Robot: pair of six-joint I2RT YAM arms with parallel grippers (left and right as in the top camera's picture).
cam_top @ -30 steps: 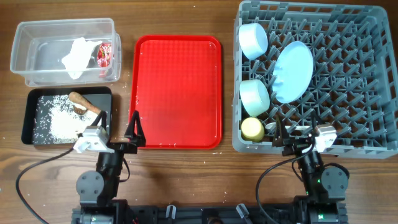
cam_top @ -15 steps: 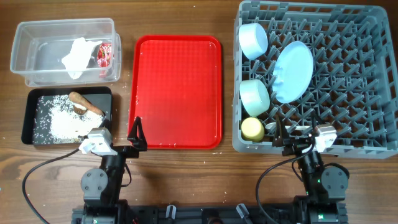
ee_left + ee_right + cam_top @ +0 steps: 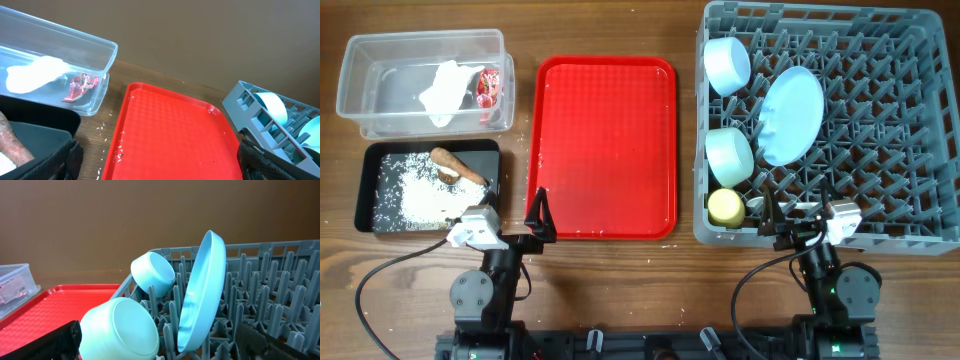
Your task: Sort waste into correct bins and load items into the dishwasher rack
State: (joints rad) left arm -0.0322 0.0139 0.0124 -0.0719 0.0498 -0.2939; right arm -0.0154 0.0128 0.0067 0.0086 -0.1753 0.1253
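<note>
Seeing left gripper (image 3: 537,213) spread wide, empty, lower left at red tray (image 3: 610,120) corner. Same for right gripper (image 3: 772,218): wide, empty, at rack (image 3: 930,130) bottom edge. Logging napkin (image 3: 445,85), wrapper (image 3: 488,86) in tub (image 3: 350,100), upper left. Logging rice (image 3: 415,197), scrap (image 3: 455,167) in black tray (image 3: 360,190) just below. Noting plate (image 3: 792,115) on edge, blue bowl (image 3: 726,62), green bowl (image 3: 728,155), cup (image 3: 725,207) down rack's left half, right of frame.

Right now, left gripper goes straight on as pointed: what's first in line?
Probably the red tray: the open left gripper sits at its near left corner, aimed across it. Height over it is unclear, so it might pass above.
</note>
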